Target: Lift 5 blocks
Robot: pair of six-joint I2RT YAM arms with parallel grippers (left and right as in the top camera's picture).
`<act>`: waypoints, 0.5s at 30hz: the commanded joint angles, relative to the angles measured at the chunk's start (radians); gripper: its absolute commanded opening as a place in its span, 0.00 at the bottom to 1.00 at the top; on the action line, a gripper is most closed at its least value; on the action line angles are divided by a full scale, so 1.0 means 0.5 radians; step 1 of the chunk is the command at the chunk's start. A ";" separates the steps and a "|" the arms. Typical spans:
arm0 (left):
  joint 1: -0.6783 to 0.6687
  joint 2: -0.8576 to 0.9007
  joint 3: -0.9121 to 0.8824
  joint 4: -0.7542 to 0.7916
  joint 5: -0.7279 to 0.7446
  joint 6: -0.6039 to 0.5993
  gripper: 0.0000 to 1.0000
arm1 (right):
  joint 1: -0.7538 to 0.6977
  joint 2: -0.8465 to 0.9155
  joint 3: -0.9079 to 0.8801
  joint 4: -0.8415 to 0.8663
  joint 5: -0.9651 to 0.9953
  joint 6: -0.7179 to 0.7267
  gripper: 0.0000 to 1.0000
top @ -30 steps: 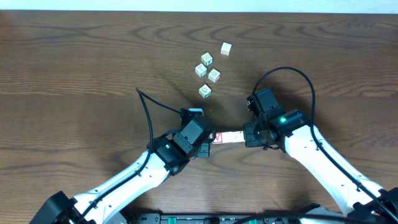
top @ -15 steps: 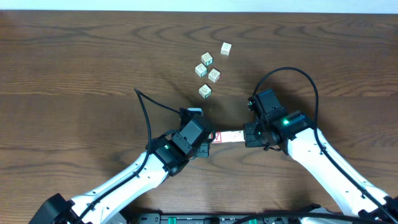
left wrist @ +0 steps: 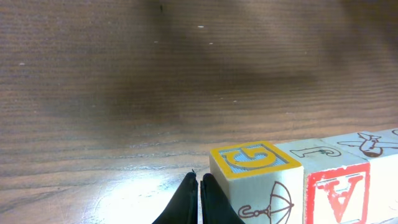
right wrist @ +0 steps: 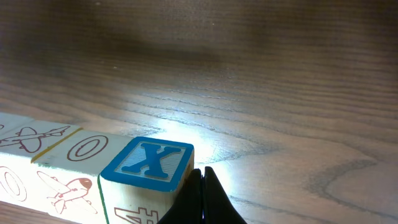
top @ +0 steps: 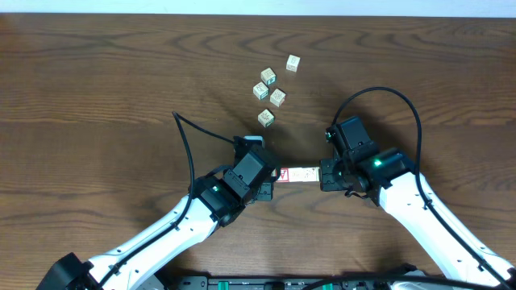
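Observation:
The blocks form one short row (top: 298,174) squeezed end to end between my two grippers. My left gripper (top: 272,175) is shut, its tips pressing the row's left end. There the left wrist view shows a yellow-edged G block (left wrist: 255,160) touching the shut gripper (left wrist: 199,186), with a red-framed A block (left wrist: 336,190) beside it. My right gripper (top: 322,174) is shut too and pushes the right end. In the right wrist view a blue X block (right wrist: 149,163) rests against that gripper (right wrist: 202,180), followed by an O block (right wrist: 87,149). The row is off the table.
Several pale cubes with green or tan prints (top: 277,97) lie scattered farther back on the wooden table (top: 97,97). A black cable (top: 193,141) arcs off the left arm and another (top: 379,93) loops over the right arm.
The row and both grippers have risen slightly. Both grippers stayed shut.

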 commanded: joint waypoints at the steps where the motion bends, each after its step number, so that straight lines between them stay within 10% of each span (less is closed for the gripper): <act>1: -0.065 -0.052 0.180 0.095 0.344 0.049 0.07 | 0.114 -0.031 0.082 0.066 -0.536 0.024 0.01; 15: -0.074 -0.063 0.201 0.072 0.358 0.050 0.07 | 0.114 -0.031 0.125 0.019 -0.535 0.031 0.01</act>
